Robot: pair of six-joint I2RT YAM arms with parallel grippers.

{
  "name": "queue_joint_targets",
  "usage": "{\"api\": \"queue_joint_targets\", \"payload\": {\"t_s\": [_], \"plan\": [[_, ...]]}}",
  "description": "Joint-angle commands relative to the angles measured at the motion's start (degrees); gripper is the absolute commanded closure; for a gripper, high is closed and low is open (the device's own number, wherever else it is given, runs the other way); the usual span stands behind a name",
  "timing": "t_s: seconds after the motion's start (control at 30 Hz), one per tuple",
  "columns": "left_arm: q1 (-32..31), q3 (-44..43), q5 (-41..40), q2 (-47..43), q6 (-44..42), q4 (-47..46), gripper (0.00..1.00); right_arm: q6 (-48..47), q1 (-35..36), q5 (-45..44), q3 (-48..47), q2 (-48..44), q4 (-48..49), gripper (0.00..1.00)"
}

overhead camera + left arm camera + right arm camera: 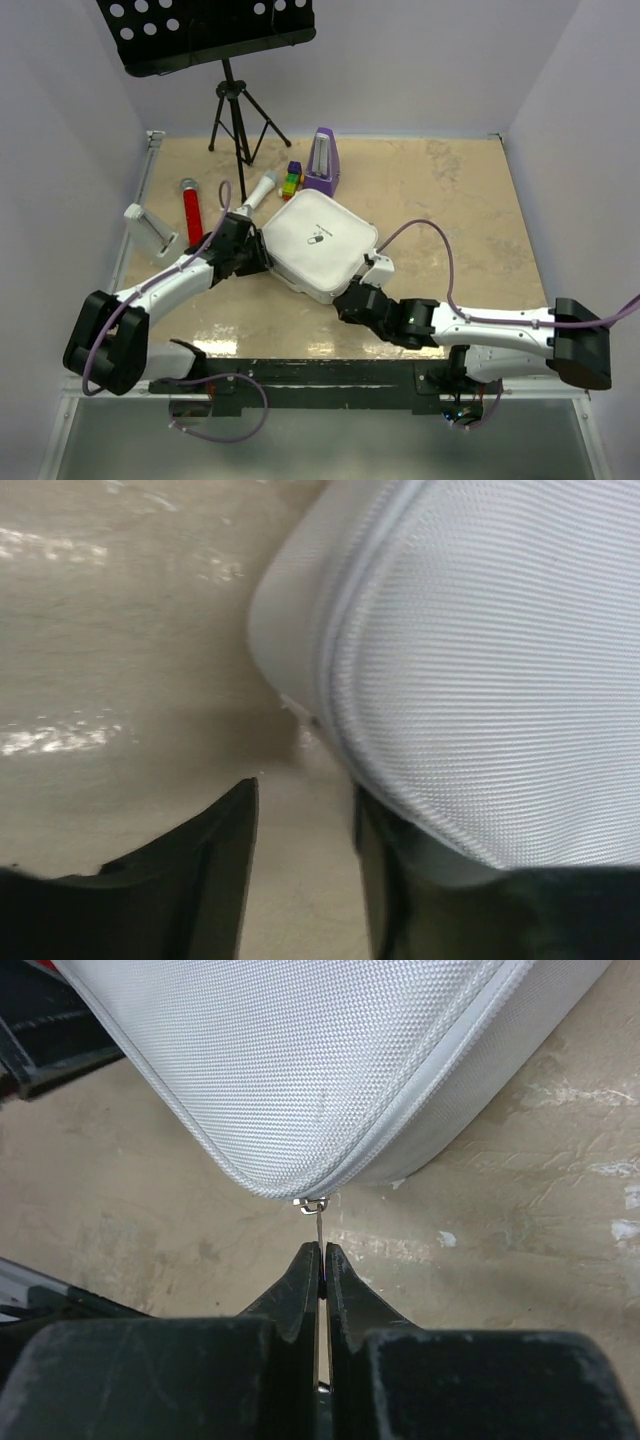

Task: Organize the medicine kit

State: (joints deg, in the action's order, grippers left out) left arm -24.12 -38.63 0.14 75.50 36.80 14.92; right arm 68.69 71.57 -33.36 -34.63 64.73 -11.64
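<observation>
The medicine kit (320,243), a white rounded-square case with a small dark logo on its lid, lies closed in the middle of the table. My right gripper (352,300) is at the kit's near corner. In the right wrist view it (321,1248) is shut on the thin metal zipper pull (316,1222) hanging from that corner of the kit (300,1050). My left gripper (256,256) is at the kit's left corner. In the left wrist view it (305,800) is open; its right finger (395,880) lies against the kit's side (480,680), and only bare table shows between the fingers.
Behind the kit stand a purple metronome (321,160), small coloured blocks (291,181), a grey-white microphone-like stick (259,190) and a red tube (192,212). A white holder (150,232) sits at the left edge. A music stand's tripod (236,112) is at the back.
</observation>
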Motion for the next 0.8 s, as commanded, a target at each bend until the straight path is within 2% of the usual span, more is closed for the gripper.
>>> {"api": "queue_joint_targets", "payload": {"t_s": [0.0,0.1,0.17,0.47,0.77], "plan": [[2.9,0.3,-6.0,-6.9,-1.0,0.3,0.34,-6.6,0.0,-2.4,-4.3,5.3,-1.4,1.00],[2.8,2.6,-2.9,-12.0,1.3,1.3,0.21,-10.0,0.9,-2.1,-7.3,9.6,0.6,1.00],[2.2,4.3,-1.7,-14.7,3.1,2.0,0.18,-12.0,1.0,-1.8,-9.6,12.5,1.4,1.00],[-1.9,8.3,0.7,-17.6,9.1,1.3,0.14,-19.3,1.3,-1.0,-21.1,23.4,3.7,1.00],[-2.0,8.0,-4.9,-15.3,10.0,0.2,0.13,-21.7,1.4,-0.1,-25.2,27.6,4.5,1.00]]}}
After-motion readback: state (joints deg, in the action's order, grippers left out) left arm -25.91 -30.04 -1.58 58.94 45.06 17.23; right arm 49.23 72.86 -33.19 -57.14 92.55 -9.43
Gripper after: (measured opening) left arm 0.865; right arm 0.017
